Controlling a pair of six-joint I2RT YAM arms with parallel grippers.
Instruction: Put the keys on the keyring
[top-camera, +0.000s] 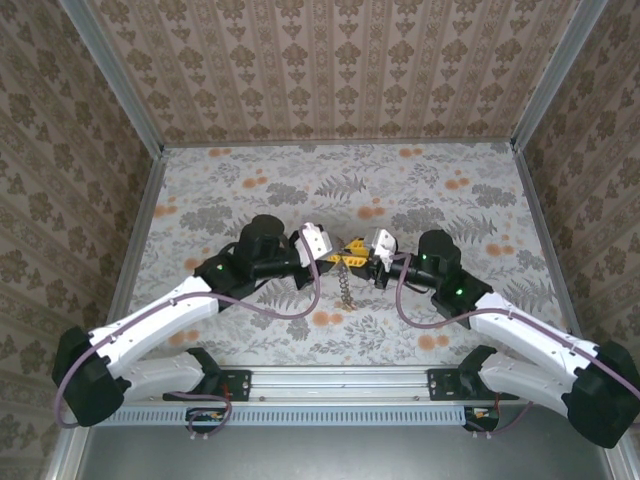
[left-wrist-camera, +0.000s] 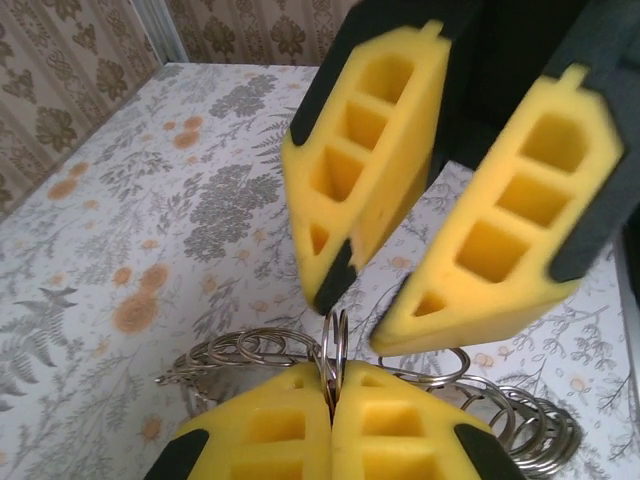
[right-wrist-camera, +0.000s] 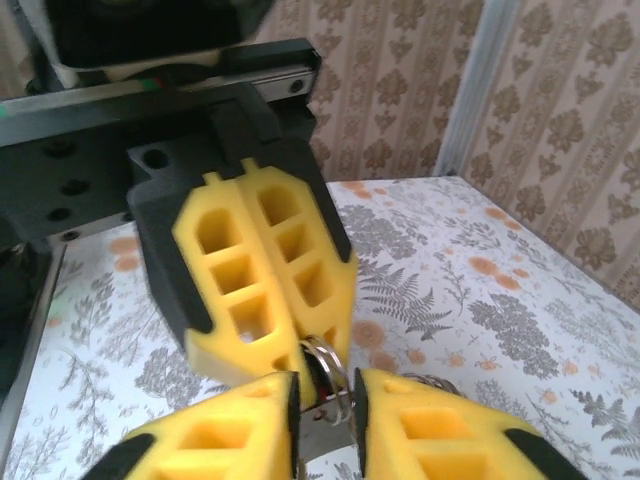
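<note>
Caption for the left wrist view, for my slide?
Left gripper shut on an upright loop of the keyring; right gripper open just beyond it.

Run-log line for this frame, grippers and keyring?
left gripper: shut on keyring | right gripper: open, straddling the pinched ring | grippers: tip to tip | keyring: remaining rings trail below the pinch

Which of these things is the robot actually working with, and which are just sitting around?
In the job:
keyring, a string of metal rings
left gripper, shut on it
right gripper, open, with a ring between its fingers

Just surroundings:
floral table
patterned walls
metal frame posts
</note>
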